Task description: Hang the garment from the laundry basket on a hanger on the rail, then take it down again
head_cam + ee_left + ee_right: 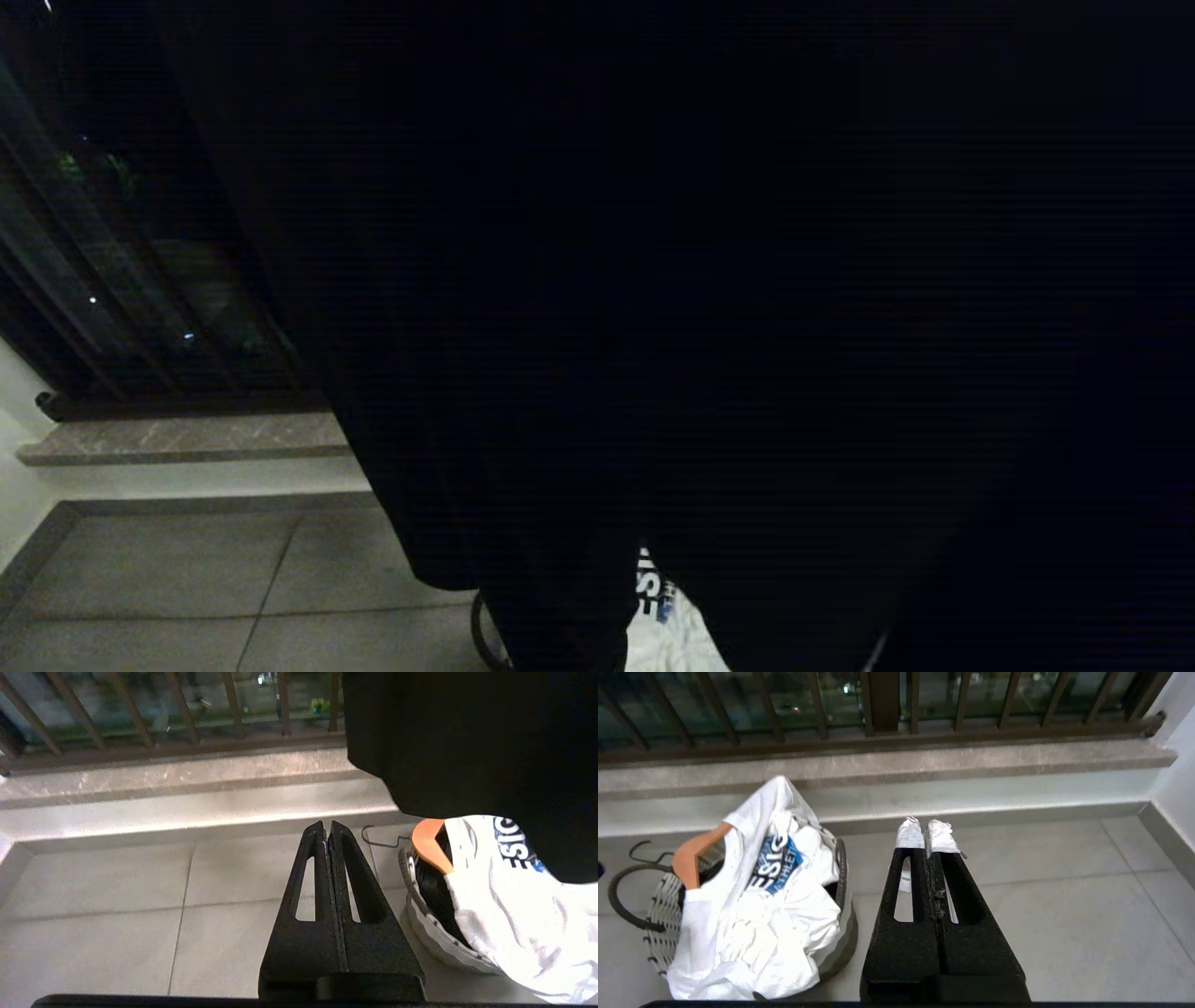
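Grey floor tiles point(1064, 896) spread out below a pale stone ledge point(924, 760), and dark brown window-guard bars point(817, 704) stand in a row above the ledge, with night outside. A white wall point(1176, 732) closes the corner on one side.

One laundry basket point(658, 924) stands on the tiles, a round woven one with a black loop handle point(621, 896). One white garment point(752, 914) with blue and black lettering is heaped in it and spills over the rim. One wooden hanger point(693, 856) is tucked into the garment, its dark metal hook sticking out beyond the basket. A large black cloth point(709, 280) hangs close before the head camera and fills most of that view; only a strip of floor, ledge and window shows to its left, and a scrap of the white garment below it.

Two grippers are in view, both empty. The left gripper point(327, 828) has its two black fingers pressed together, pointing toward the ledge; the basket and garment lie just beside it, apart from the fingers. The right gripper point(927, 830) is likewise closed, its fingertips point(909, 835) wrapped in white tape; the basket sits near it to one side, not touching. The basket thus stands between the two grippers.
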Motion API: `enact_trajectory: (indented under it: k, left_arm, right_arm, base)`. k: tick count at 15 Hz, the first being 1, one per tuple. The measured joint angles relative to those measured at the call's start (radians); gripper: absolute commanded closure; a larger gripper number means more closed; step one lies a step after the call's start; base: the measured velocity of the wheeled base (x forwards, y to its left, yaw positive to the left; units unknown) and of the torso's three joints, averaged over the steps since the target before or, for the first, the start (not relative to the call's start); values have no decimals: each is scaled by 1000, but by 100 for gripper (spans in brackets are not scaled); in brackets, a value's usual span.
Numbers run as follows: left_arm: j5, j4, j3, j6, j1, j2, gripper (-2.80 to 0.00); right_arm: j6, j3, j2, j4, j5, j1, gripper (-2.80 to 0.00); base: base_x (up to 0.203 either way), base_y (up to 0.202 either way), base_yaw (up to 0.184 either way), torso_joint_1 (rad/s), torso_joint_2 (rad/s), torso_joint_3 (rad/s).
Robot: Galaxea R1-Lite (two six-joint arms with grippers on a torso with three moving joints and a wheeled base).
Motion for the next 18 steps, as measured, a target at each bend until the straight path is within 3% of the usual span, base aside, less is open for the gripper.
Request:
enact_trajectory:
  k: [12, 18]
  left_arm:
    - [0, 0, 0, 0, 0, 0, 0]
    - [0, 0, 0, 0, 0, 0, 0]
  right_arm:
    - [0, 0, 0, 0, 0, 0, 0]
    - [0, 0, 0, 0, 0, 0, 0]
  base:
    - [0, 0, 0, 3, 3, -195]
    - [0, 0, 0, 0, 1, -26]
